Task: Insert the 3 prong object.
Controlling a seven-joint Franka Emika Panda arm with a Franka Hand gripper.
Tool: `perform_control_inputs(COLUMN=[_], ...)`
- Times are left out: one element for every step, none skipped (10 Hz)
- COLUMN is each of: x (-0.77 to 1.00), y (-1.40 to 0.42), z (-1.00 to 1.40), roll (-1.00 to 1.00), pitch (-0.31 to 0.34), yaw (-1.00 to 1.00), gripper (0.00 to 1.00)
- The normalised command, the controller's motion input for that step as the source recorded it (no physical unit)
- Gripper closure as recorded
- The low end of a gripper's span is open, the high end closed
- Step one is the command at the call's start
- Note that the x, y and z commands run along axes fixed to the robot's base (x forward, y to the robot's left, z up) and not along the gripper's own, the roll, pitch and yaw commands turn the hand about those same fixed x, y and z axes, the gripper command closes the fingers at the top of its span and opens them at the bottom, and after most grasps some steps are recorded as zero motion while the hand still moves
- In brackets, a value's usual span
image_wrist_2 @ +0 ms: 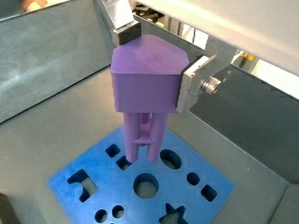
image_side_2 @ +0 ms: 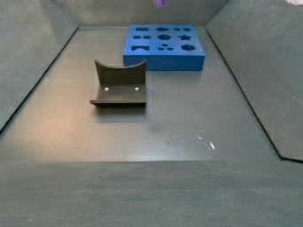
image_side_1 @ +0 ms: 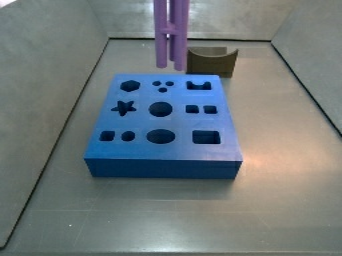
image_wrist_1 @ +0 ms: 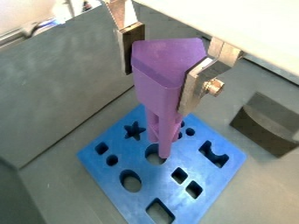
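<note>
My gripper [image_wrist_1: 163,68] is shut on the broad head of the lilac-purple 3 prong object [image_wrist_1: 162,83], also seen in a wrist view [image_wrist_2: 149,83]. The piece hangs upright with its rods pointing down. The rod tips hover just above the blue block [image_wrist_1: 208,194], near its group of small round holes [image_side_1: 162,84]. In a side view the rods [image_side_1: 170,30] hang over the block's far edge [image_side_1: 160,165], with the gripper out of frame. In a side view only the rod tip [image_side_2: 160,3] shows above the block [image_side_2: 166,62].
A brown curved block [image_side_1: 211,60] stands on the floor beside the blue block; it also shows in a side view [image_side_2: 119,84] and a wrist view [image_wrist_1: 268,122]. Grey sloping walls [image_side_1: 54,110] enclose the floor. The blue block carries several differently shaped holes.
</note>
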Motion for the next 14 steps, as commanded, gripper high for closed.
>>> perform_control_inputs(x=[-0.08, -0.22, -0.18, -0.18, -0.17, -0.05, -0.05, 0.0, 0.0, 0.0, 0.03, 0.05, 0.04, 0.04], y=[0.39, 0.76, 0.88, 0.88, 0.88, 0.45, 0.0, 0.0, 0.0, 0.0, 0.09, 0.03, 0.05, 0.05], z=[-0.51, -0.5, -0.41, -0.41, -0.39, -0.21, -0.1, -0.03, -0.04, -0.15, -0.16, -0.18, -0.23, -0.23], roll=[-0.1, -0.24, -0.33, -0.33, -0.32, -0.18, -0.07, 0.0, 0.0, 0.0, 0.0, 0.0, 0.02, 0.02], pitch=[0.0, -0.023, -0.054, -0.059, -0.059, -0.059, -0.126, -0.13, -0.116, -0.041, 0.0, 0.0, 0.0, 0.0], yaw=[-0.56, -0.07, 0.0, 0.0, 0.0, -0.39, -0.97, -1.0, -1.0, -1.0, -0.95, -1.0, -0.99, -0.99], gripper=[1.0, 1.0, 1.0, 1.0, 1.0, 1.0, 1.0, 1.0, 1.0, 1.0, 1.0, 1.0, 1.0, 1.0])
